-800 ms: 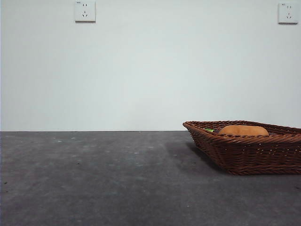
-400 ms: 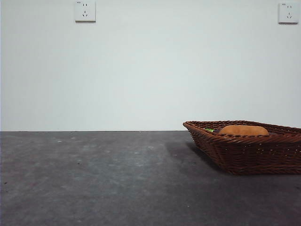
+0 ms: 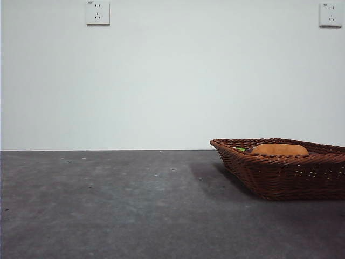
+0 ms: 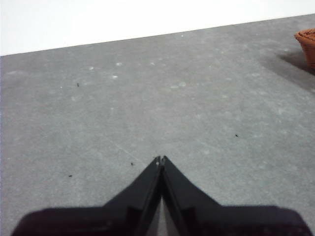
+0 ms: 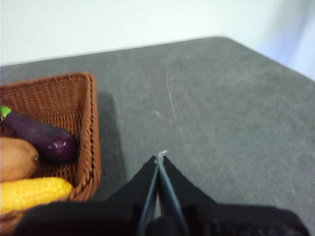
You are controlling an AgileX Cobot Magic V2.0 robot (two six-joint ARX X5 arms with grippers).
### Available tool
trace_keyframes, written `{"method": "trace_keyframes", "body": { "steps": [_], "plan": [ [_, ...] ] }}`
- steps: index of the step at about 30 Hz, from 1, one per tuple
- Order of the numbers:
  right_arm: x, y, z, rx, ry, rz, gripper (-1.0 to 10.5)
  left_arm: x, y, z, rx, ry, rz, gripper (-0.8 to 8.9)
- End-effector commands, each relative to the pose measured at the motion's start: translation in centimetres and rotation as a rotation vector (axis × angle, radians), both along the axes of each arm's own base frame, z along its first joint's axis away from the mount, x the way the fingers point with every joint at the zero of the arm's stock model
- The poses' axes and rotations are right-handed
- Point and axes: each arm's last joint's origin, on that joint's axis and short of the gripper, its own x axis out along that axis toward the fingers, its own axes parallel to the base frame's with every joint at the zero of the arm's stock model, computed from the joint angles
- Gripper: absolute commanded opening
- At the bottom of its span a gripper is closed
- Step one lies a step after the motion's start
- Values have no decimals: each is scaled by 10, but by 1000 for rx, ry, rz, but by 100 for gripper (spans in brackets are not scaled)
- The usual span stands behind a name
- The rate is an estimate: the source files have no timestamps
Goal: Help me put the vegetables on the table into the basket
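The wicker basket (image 3: 285, 175) stands on the dark grey table (image 3: 108, 205) at the right. In the right wrist view the basket (image 5: 87, 123) holds a dark-purple eggplant (image 5: 42, 137), a brown potato (image 5: 15, 160) and a bumpy yellow lump (image 5: 32, 192). In the front view the potato (image 3: 279, 149) and a bit of green stem (image 3: 240, 149) show above the rim. My right gripper (image 5: 160, 157) is shut and empty, beside the basket over bare table. My left gripper (image 4: 160, 160) is shut and empty over bare table, with the basket's corner (image 4: 307, 42) far off.
A white wall stands behind the table, with two sockets (image 3: 97, 12) (image 3: 330, 14) high up. The table's far corner (image 5: 231, 42) shows in the right wrist view. Neither arm shows in the front view.
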Motion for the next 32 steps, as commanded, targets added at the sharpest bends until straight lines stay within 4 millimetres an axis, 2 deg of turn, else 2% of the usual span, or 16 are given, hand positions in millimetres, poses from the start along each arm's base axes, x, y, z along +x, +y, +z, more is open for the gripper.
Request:
{"method": "trace_keyframes", "body": {
  "steps": [1,32],
  "plan": [
    [0,0,-3,14,7,-4,1,1,0,-4,-6,17,3,-3],
    [0,0,-3,20,8,12,1,3,0,-9,-5,84,3,-3]
  ]
}}
